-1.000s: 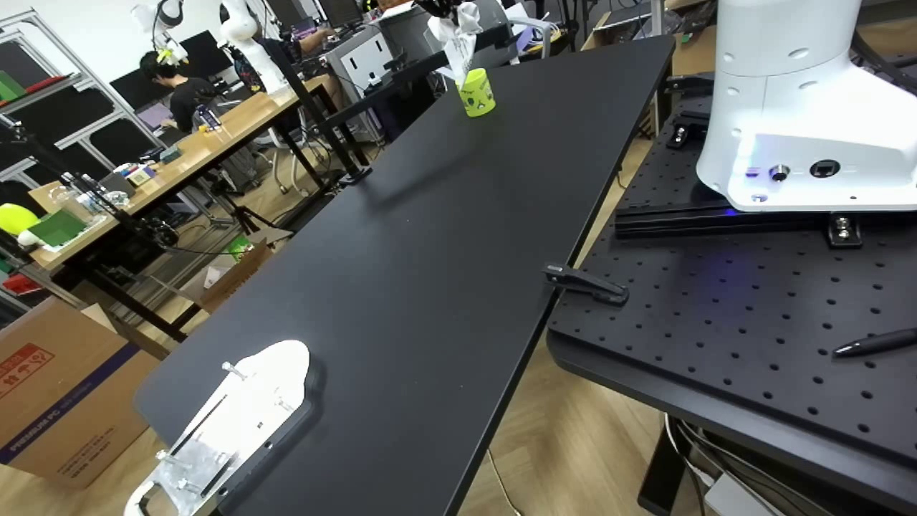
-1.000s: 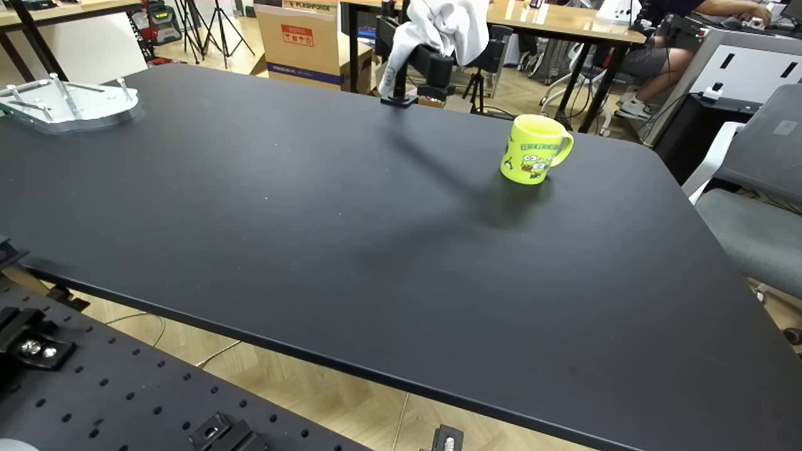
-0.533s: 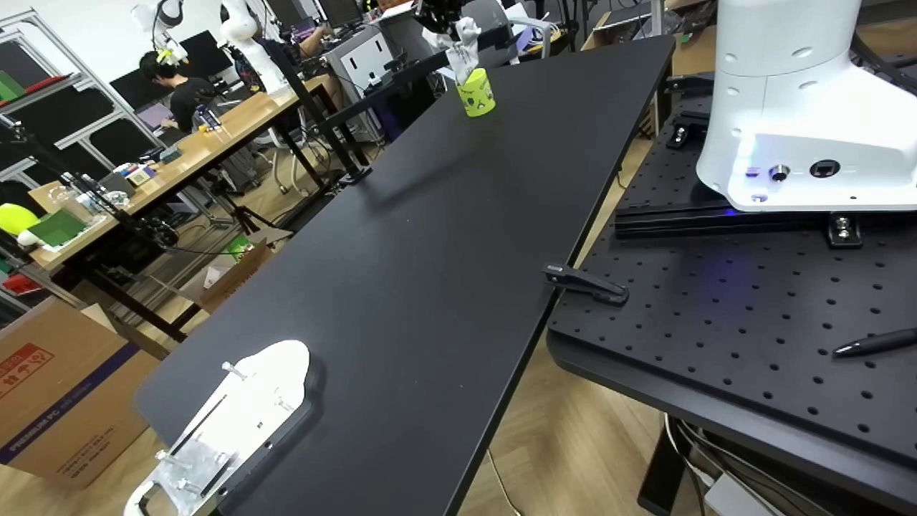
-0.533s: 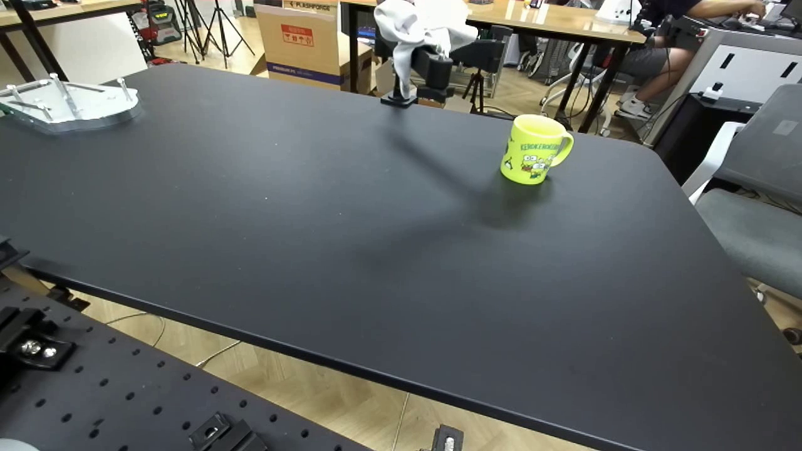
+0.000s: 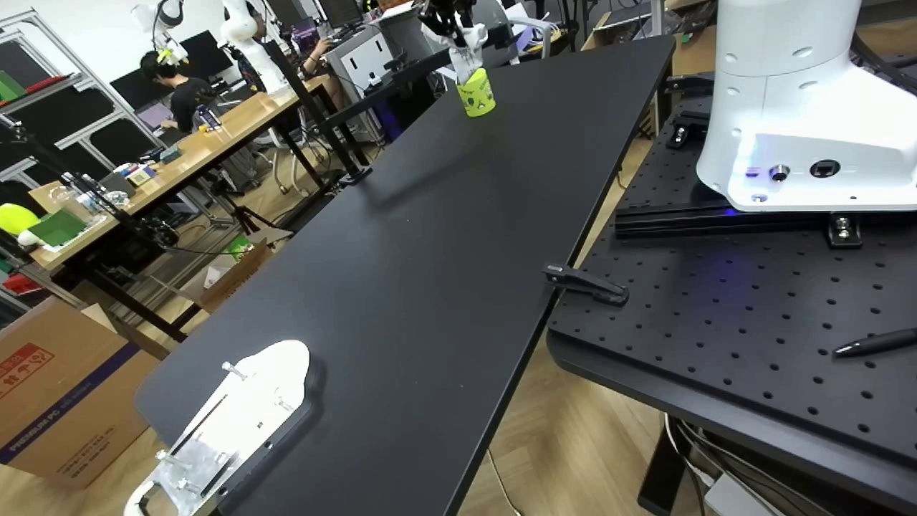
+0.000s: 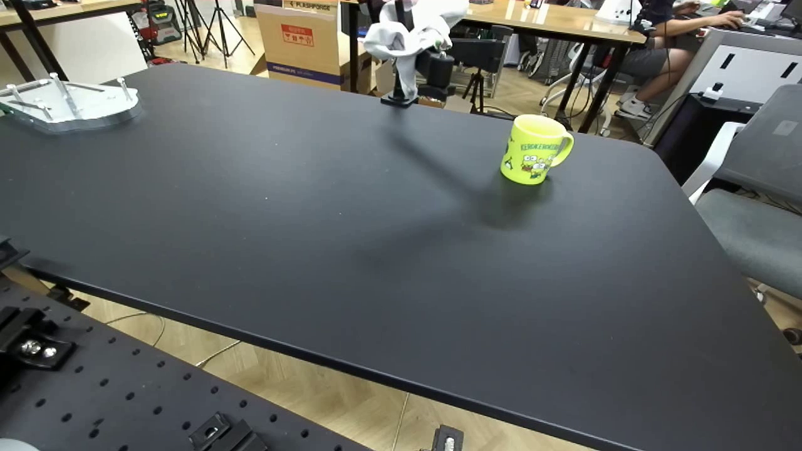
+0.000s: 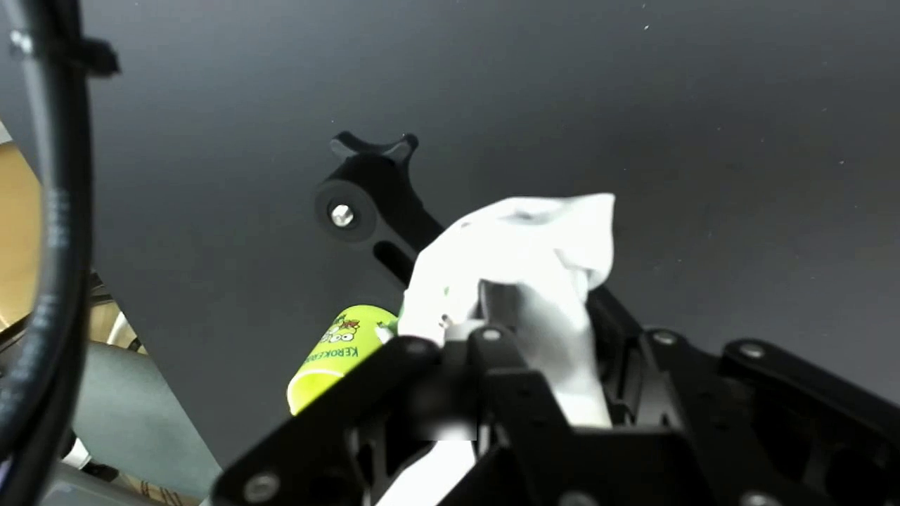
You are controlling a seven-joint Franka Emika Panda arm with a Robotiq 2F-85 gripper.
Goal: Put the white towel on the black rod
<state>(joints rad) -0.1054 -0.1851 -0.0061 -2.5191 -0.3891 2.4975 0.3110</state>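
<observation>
"Since the white towel (image 7: 517, 253) looks laid over the black rod (image 7: 402, 211), is it just a matter of letting go?"

"Nearly, I'd judge, but settle it first. Most of it sits bunched on top, and in an exterior view a fold (image 6: 408, 78) hangs down beside the rod. I'd want weight on both sides, kept back from the knobbed end, before any release. Then lift the tool (image 7: 552, 313) away slowly, straight up, so a snag doesn't drag the towel off with it."

"Is the tool pinching it now?"

"Can't tell. In the wrist view a grey fingertip (image 7: 499, 301) sits against the towel, but its partner is lost among white folds and dark parts. Spread or clamped, it doesn't show."

"What else is out of sight?"

"How far the towel drops on the rod's far side, which probably decides whether it stays. The top edge also cuts off the tool's upper part, and, where the fold shows, the towel's top."

"And the mug (image 5: 478, 100) on the tabletop (image 5: 430, 236)? It seems to touch the towel."

"Only by overlap, I think. From that angle the towel's lower end meets its rim, but where the mug's handle (image 6: 562, 150) shows, the two stand well apart."
</observation>
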